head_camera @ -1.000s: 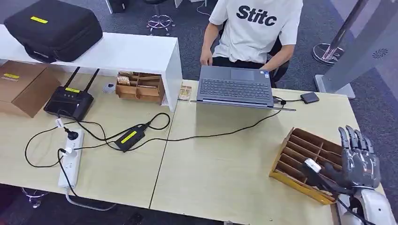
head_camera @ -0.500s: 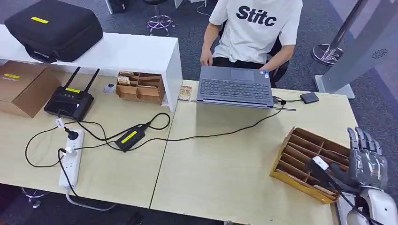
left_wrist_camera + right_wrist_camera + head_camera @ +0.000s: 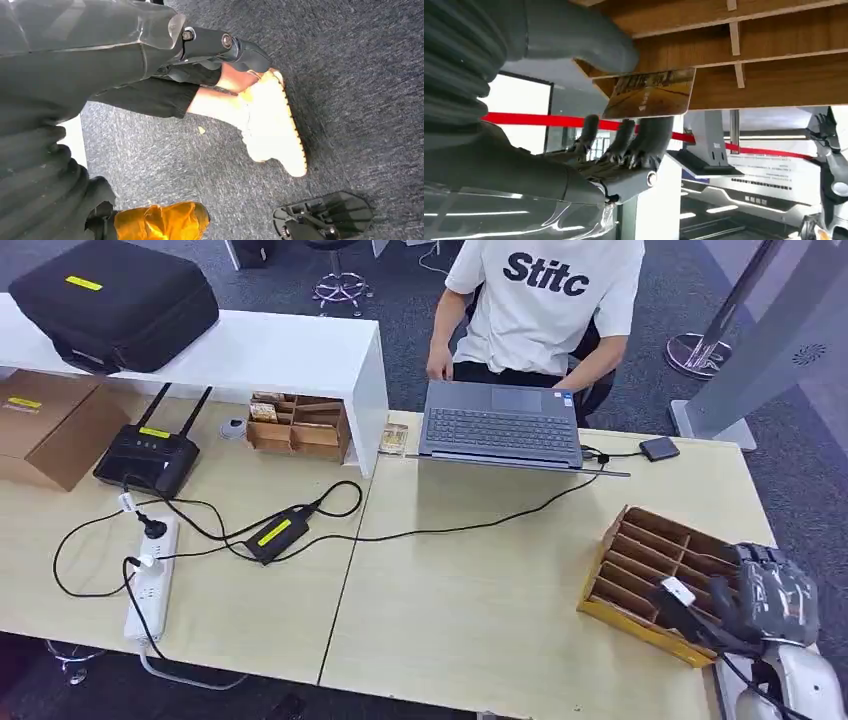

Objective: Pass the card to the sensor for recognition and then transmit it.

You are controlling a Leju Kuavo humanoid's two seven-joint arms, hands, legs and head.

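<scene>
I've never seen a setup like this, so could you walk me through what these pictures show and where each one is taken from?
This is a humanoid robot with two arms. The wide picture comes from its head, looking down at a desk. On it lie a laptop, a router, a power strip and a slotted wooden card box; a person sits behind. The right hand reaches over that box. The right wrist camera, turned around, shows the hand holding a card against the box. The left wrist camera looks at the floor.
</scene>
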